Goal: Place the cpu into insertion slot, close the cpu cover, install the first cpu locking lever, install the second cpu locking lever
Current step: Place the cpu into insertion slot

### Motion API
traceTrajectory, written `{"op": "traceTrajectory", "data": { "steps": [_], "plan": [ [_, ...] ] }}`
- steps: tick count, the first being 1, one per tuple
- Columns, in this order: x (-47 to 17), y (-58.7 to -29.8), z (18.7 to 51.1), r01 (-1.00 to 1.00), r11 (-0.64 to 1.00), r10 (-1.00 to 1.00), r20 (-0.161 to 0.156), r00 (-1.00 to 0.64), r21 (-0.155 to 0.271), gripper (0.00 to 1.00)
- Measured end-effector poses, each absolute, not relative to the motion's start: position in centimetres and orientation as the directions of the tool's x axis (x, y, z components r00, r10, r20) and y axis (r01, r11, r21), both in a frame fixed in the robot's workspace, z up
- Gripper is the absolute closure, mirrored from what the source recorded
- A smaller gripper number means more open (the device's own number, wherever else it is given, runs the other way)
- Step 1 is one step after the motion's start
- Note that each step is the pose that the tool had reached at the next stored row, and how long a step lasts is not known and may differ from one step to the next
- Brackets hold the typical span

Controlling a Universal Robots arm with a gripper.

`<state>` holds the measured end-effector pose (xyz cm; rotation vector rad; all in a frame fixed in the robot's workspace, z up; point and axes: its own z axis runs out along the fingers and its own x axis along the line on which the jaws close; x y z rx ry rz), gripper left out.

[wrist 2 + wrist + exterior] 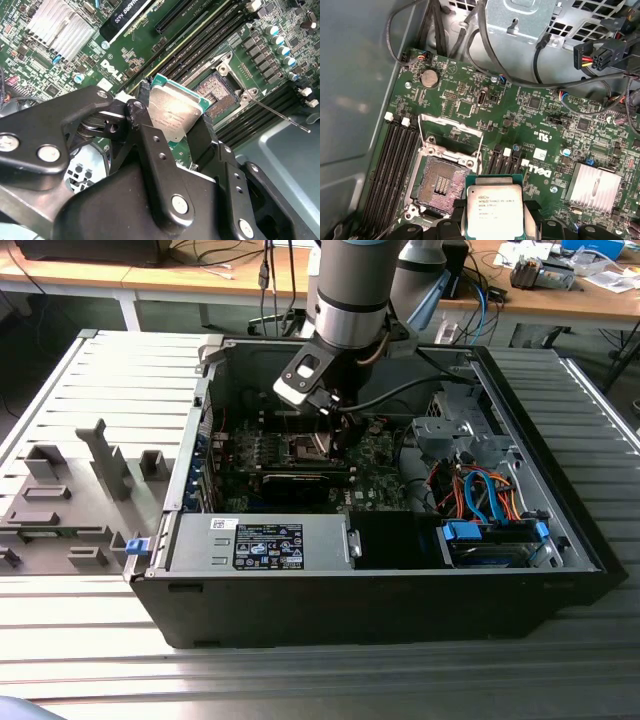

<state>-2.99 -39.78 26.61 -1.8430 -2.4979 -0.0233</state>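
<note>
The gripper (170,119) sits closest in the second wrist view. Its black fingers (150,145) and linkage are drawn in on the cpu (177,110), pinching it by two opposite edges, with the silver-grey lid facing the camera and a green rim showing past the metal. In the first wrist view the cpu (494,210) hangs just beside the insertion slot (440,184), and its edge overlaps the slot's corner in the picture. The slot lies uncovered with its contacts bare and nothing seated in it. The cpu cover (454,157) stands swung up off the slot along one edge. A thin wire locking lever (280,112) juts free from the slot's rim across the neighbouring memory slots (255,117). More black memory slots flank the slot's other side, and around it on the green board are a finned heatsink (595,182), a coin cell battery (429,76) and loops of dark cable (445,30). In the exterior view the arm (350,290) reaches down into the open computer case (400,605), which lies on a slatted metal table (300,680). A black graphics card (290,483) and the labelled power supply (265,540) lie between the slot and the case's near wall. Blue and orange cables (480,490) crowd the exterior view's right, and grey fixtures (60,500) stand on the table at its left.
</note>
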Motion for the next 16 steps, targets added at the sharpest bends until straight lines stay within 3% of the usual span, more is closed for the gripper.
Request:
{"op": "traceTrajectory", "data": {
  "steps": [16],
  "plan": [
    [-2.99,-39.79,26.61,0.971,0.239,0.97,0.039,-0.239,-0.01,0.46]
  ]
}}
